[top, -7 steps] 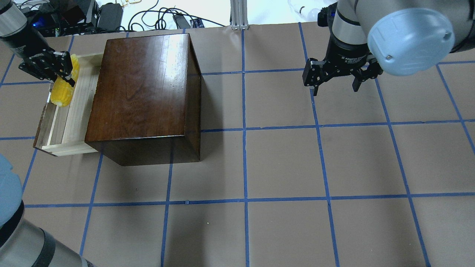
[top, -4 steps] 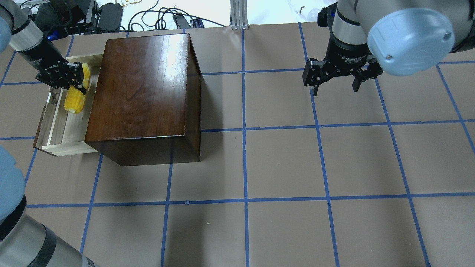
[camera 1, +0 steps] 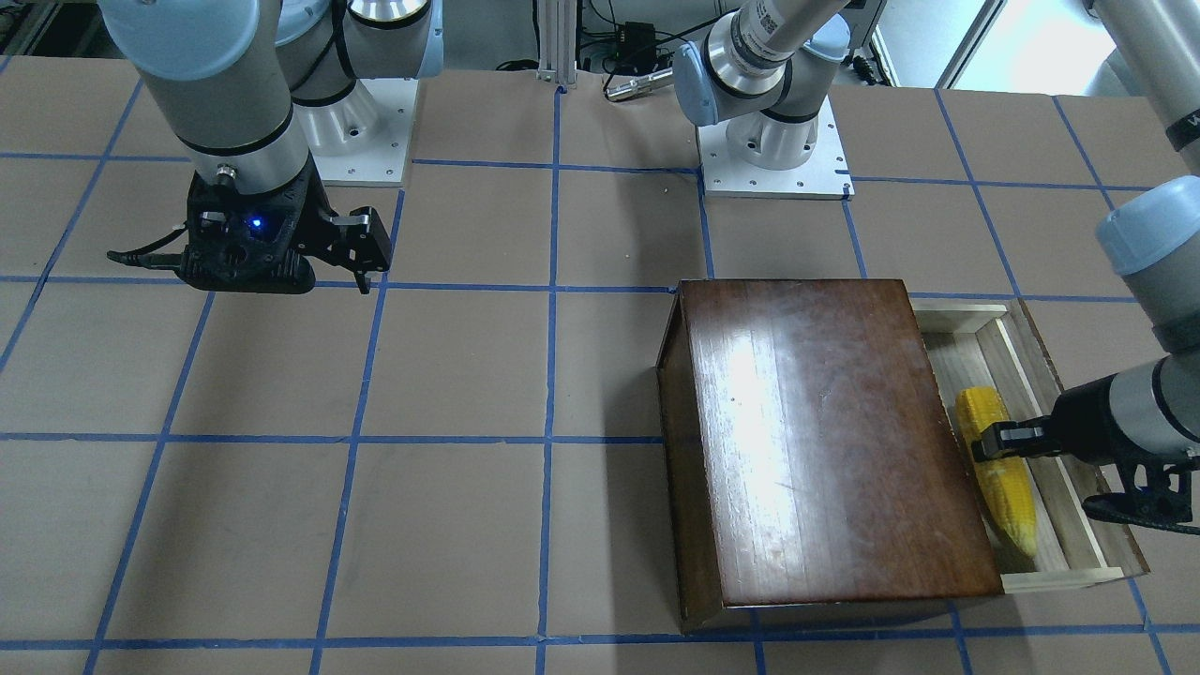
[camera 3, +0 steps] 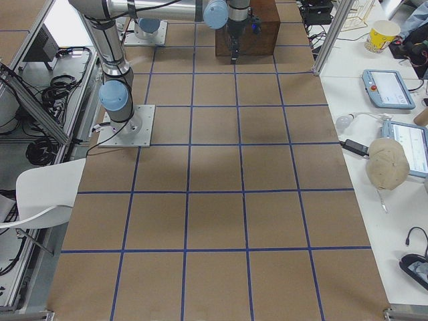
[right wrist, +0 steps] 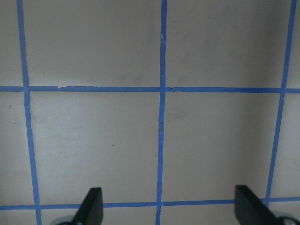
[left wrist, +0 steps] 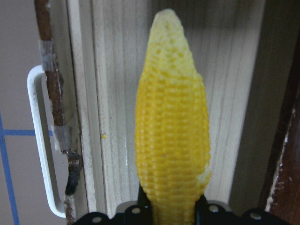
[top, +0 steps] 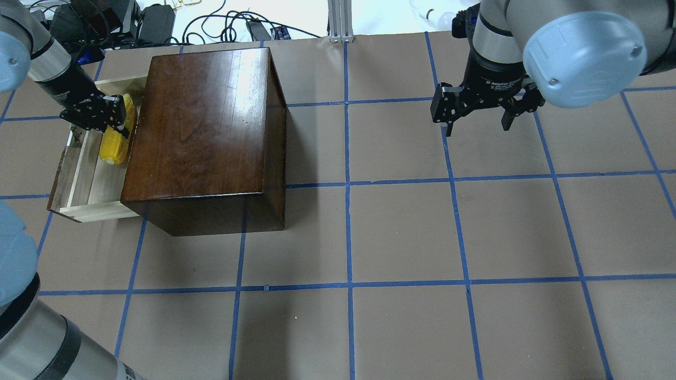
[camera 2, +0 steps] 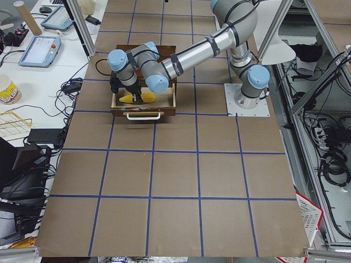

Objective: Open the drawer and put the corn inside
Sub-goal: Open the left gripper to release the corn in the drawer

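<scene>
The drawer (top: 79,182) is pulled out of the dark-brown box (top: 206,126) at the table's left. Its pale-wood floor (left wrist: 117,117) and cream handle (left wrist: 40,140) show in the left wrist view. My left gripper (top: 119,117) is shut on the thick end of the yellow corn (top: 117,146). It holds the cob lengthwise inside the drawer, close beside the box's opening (camera 1: 1008,487). I cannot tell whether the cob touches the drawer floor. The cob also shows in the left wrist view (left wrist: 171,136). My right gripper (top: 478,119) is open and empty above bare table at the far right.
The brown paper table (top: 401,237) with its blue tape grid stretches to the right of the box. Cables and power bricks (top: 158,21) lie beyond the far edge. An aluminium post (top: 340,21) stands at the back middle.
My left gripper has lowered the corn into the drawer, close beside the box. The right arm has not moved.
</scene>
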